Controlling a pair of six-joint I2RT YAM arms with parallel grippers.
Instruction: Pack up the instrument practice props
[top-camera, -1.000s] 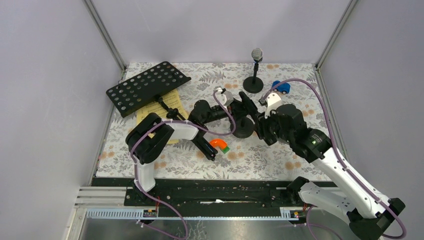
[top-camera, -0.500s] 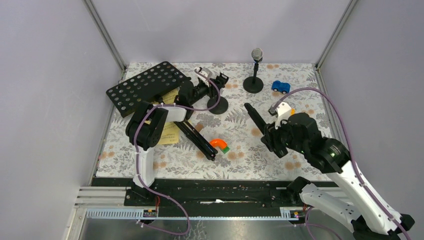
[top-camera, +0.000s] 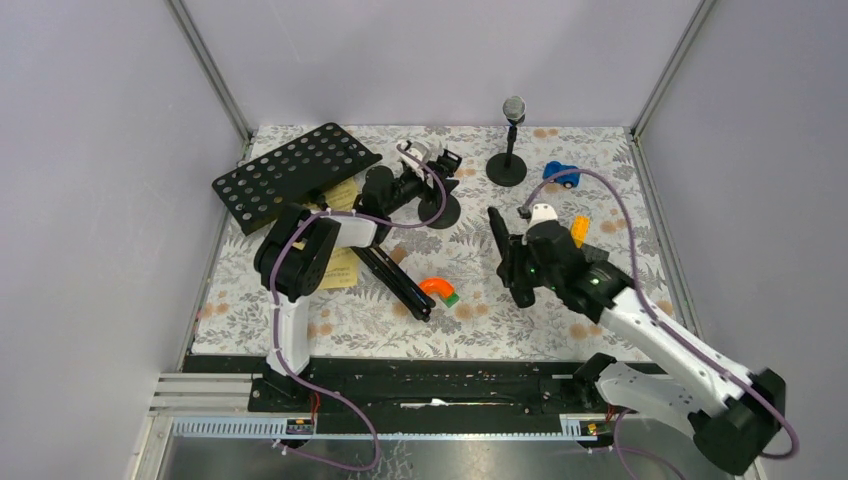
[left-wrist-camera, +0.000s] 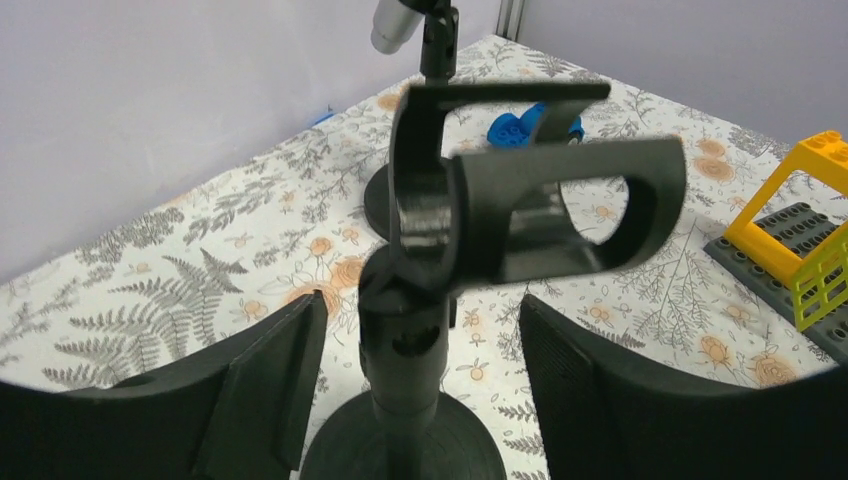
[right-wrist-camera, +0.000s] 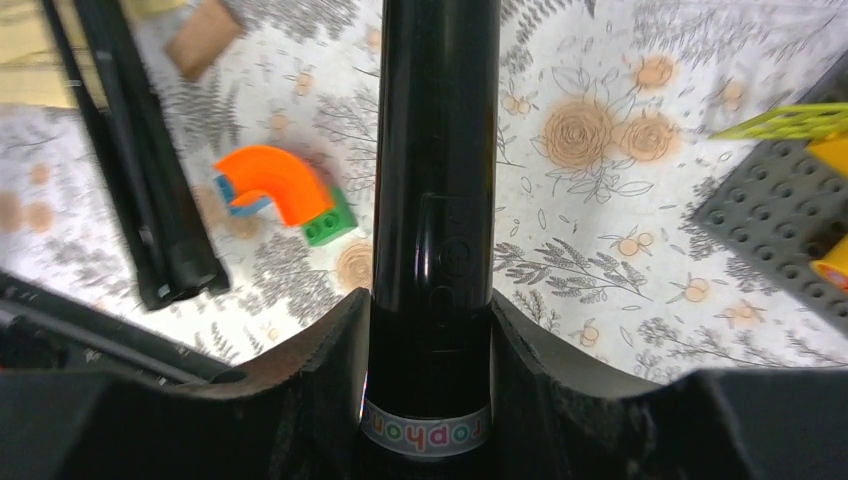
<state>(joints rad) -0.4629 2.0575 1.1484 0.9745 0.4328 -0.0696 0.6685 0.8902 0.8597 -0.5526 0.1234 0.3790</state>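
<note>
Two right jaws pinch a glossy cylindrical black microphone (right-wrist-camera: 435, 200).

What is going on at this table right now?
The right gripper is clamped on the black microphone. The left gripper sits open around the stem of an empty mic holder, not gripping it. The silver microphone stands in the other holder at the far edge. The music rack lies at the far left.

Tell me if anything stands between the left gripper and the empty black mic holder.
Nothing visible does. The left gripper is open, with the mic holder standing upright between its fingers. A gap of tablecloth shows on each side of the stem. The silver microphone stands farther back, out of the way.
</note>
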